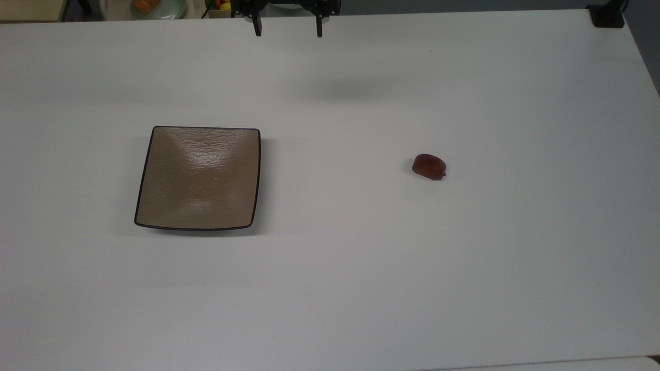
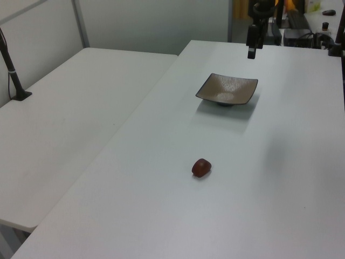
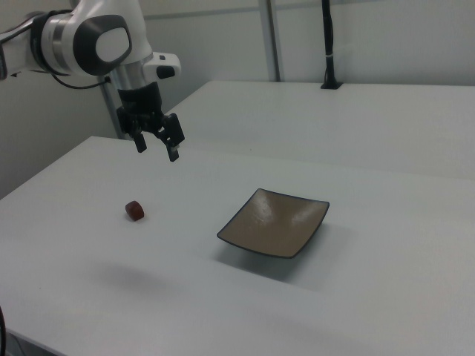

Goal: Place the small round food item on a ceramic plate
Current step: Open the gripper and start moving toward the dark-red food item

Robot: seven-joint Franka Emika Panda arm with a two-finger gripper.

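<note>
Table (image 1: 330, 288) surface, white and broad, takes up most of the top view. The ceramic plate (image 1: 198, 178), square and tan-brown with a thin dark rim and a glossy textured face, sits on the top view's left half. The small round food item (image 1: 429, 166), a dark red-brown glossy lump with a tiny nub at its lower right end, lies directly on the table well apart from the plate, toward the top view's right. At the upper edge the gripper (image 1: 288, 28) hangs with its two dark fingers spread wide apart, nothing between them.

From the left view, the same plate (image 2: 227, 89) rests farther back on the table (image 2: 161, 216), raised slightly on a small foot, its corners curving upward. The food item (image 2: 201, 168) lies nearer the camera, alone on the bare tabletop and far from the plate. The gripper (image 2: 252, 47) hangs above the table beyond the plate, seen edge-on so the finger gap is hidden here. A second white table (image 2: 70, 113) stands alongside on the left view's left.

In the right view, the white robot arm (image 3: 89, 37) reaches in from the upper left. Its gripper (image 3: 156, 144) hovers clear above the table (image 3: 371, 297) with both fingers parted and empty. The food item (image 3: 134, 211) sits below it and slightly to the right view's left, on the tabletop. The plate (image 3: 274, 222) lies to the right view's right of the food item, apart from it.
</note>
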